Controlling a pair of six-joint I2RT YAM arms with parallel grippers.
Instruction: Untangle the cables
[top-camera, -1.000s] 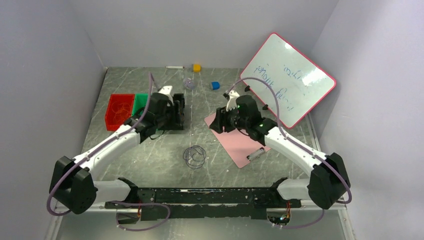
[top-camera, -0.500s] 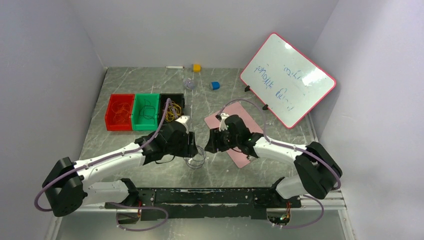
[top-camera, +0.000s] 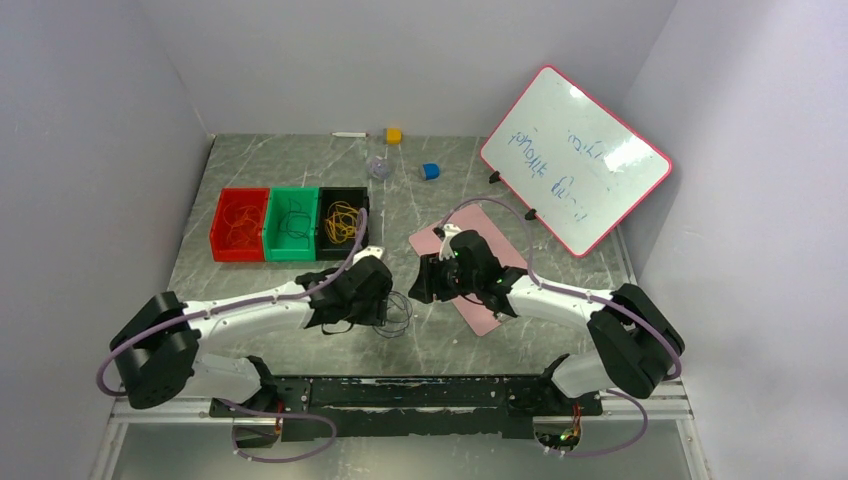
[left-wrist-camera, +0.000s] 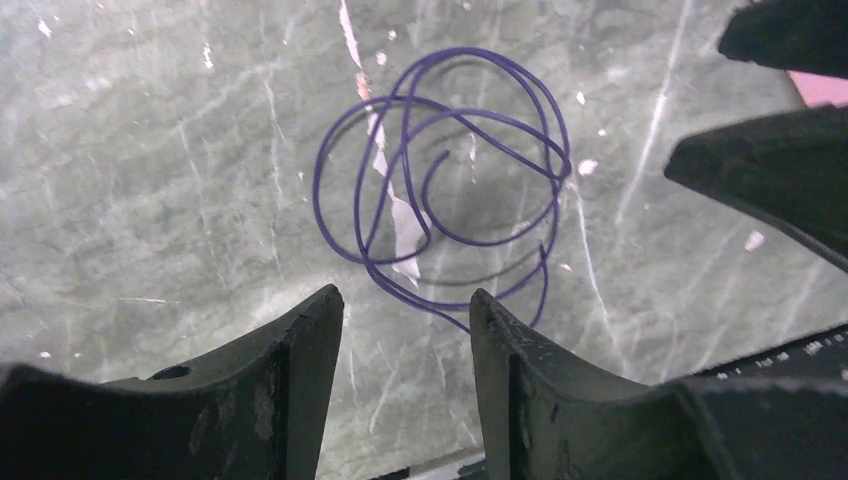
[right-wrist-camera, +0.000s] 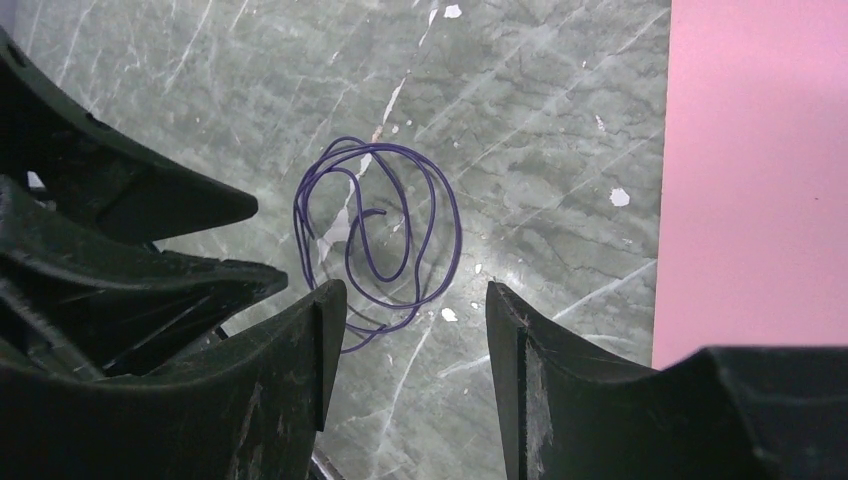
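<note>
1. A thin, glossy purple wire (left-wrist-camera: 428, 180) (right-wrist-camera: 362, 235) (top-camera: 396, 313) is curled into several overlapping round loops. It lies flat on the grey, white-veined marble-look table (top-camera: 260, 160), near the middle of the near edge.
2. The left gripper (left-wrist-camera: 400, 340) (top-camera: 388, 300) has scuffed black fingers. They stand apart above the coil's rim with nothing between them, so the grip is released.
3. The right gripper (right-wrist-camera: 410, 330) (top-camera: 420, 283) is likewise spread and empty. It hangs just beside the coil, facing the left gripper closely across it.
4. Three plastic bins stand side by side toward the far-left corner:
   - a red bin (top-camera: 218, 225) with orange-red wires (top-camera: 240, 228)
   - a green bin (top-camera: 290, 192) with dark wires (top-camera: 293, 222)
   - a black bin (top-camera: 340, 190) with yellow wires (top-camera: 342, 222)
5. A flat pink mat (top-camera: 487, 318) lies right of centre, partly covered by the right arm.
6. A red-framed whiteboard (top-camera: 575, 155) leans at the far-right corner.
</note>
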